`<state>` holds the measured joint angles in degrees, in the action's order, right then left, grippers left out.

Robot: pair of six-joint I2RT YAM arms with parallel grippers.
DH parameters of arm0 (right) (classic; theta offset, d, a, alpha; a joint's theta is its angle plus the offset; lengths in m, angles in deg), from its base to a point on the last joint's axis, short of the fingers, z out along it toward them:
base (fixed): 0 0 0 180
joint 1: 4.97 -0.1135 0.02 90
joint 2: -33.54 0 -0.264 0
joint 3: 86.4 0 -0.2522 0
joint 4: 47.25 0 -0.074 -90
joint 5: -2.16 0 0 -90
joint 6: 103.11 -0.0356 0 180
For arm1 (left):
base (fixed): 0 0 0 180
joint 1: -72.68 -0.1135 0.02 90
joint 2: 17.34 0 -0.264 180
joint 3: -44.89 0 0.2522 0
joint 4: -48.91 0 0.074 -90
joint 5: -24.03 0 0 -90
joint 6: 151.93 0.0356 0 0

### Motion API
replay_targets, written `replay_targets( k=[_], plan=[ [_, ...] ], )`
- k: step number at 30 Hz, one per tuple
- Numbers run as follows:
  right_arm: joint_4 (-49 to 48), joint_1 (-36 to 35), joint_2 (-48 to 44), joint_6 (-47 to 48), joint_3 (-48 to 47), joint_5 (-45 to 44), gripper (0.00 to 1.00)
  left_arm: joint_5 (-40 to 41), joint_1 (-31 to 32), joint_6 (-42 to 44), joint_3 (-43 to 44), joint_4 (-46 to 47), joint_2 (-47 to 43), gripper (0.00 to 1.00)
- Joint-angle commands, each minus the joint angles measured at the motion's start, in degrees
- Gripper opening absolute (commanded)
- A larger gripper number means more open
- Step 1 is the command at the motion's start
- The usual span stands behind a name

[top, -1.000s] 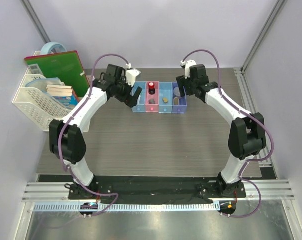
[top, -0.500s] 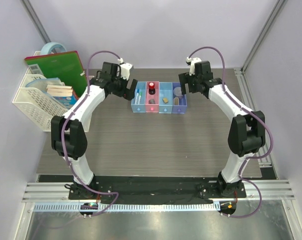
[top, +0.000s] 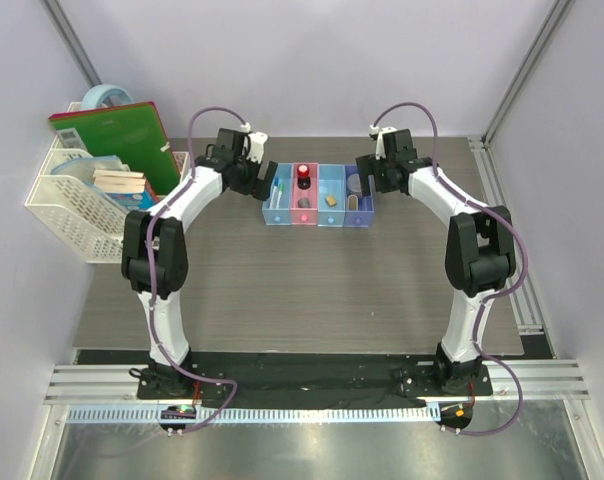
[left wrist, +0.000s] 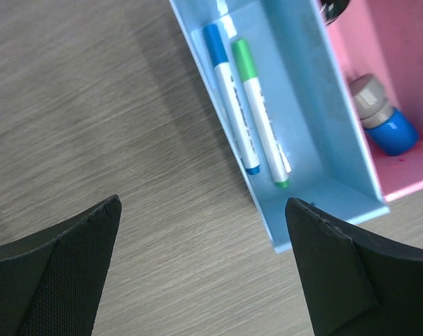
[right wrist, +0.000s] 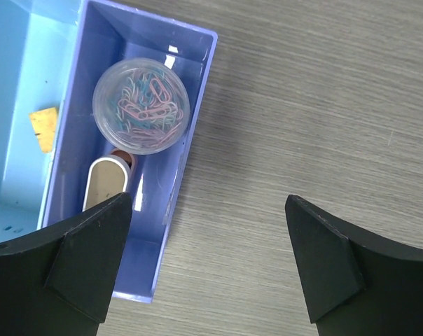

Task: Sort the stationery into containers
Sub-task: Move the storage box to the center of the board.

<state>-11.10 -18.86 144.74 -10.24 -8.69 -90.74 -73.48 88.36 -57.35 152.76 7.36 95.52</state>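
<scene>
The containers are a joined row of four small bins at the back middle of the table. The left light blue bin holds a blue-tipped pen and a green-capped pen. The pink bin holds a blue-and-grey piece and a red-and-black knob. The purple bin holds a round tub of clips and a white oval item. A yellow block lies in the neighbouring light blue bin. My left gripper is open and empty over the table beside the row's left end. My right gripper is open and empty at the right end.
A white mesh basket with notebooks, a green book and a light blue tape roll stands at the far left. Walls close the back and sides. A metal rail runs along the table's right edge.
My left gripper has come down beside the left bin, with the pens showing in it. My right gripper has shifted only slightly beside the purple bin.
</scene>
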Motion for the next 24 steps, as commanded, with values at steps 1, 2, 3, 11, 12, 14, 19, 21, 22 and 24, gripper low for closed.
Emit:
replay_targets(
  k=[1,2,3,11,12,14,19,21,22,24],
  plan=[
    [-0.5,0.0,0.3,0.4,-2.0,-1.1,0.96,1.7,-0.2,0.6,2.0,2.0,2.1,1.0],
    [-0.4,0.0,0.4,0.6,-1.6,-1.1,0.96,1.6,-0.2,0.6,1.7,2.0,2.2,1.0],
    [-0.4,0.0,0.5,0.6,-1.5,-1.1,0.96,1.7,-0.2,0.8,1.4,2.2,2.3,1.0],
    [-0.5,-0.6,0.3,1.8,2.6,-1.6,0.96,-0.7,0.6,1.4,-2.3,2.2,2.6,1.0],
    [-0.5,-1.0,0.3,1.8,3.0,-1.5,0.96,-0.8,0.8,1.6,-2.7,2.2,2.6,1.0],
    [-0.4,-1.4,0.2,1.9,4.6,-1.8,0.96,-0.8,1.4,1.9,-3.7,2.2,2.3,1.0],
    [-1.3,-3.1,-1.3,2.2,8.3,-2.9,0.96,-1.9,2.4,2.5,-6.1,2.1,1.0,1.0],
    [-1.4,-3.3,-2.0,2.0,9.3,-3.0,0.96,-2.4,2.7,2.8,-6.8,1.9,0.0,1.0],
    [-1.4,-3.5,-2.4,1.9,9.7,-3.0,0.96,-2.3,3.1,2.9,-7.8,1.9,-0.4,1.0],
    [-1.4,-3.8,-3.7,1.6,11.1,-2.8,0.96,-2.5,3.4,3.0,-8.8,1.8,-1.4,1.0]
  ],
)
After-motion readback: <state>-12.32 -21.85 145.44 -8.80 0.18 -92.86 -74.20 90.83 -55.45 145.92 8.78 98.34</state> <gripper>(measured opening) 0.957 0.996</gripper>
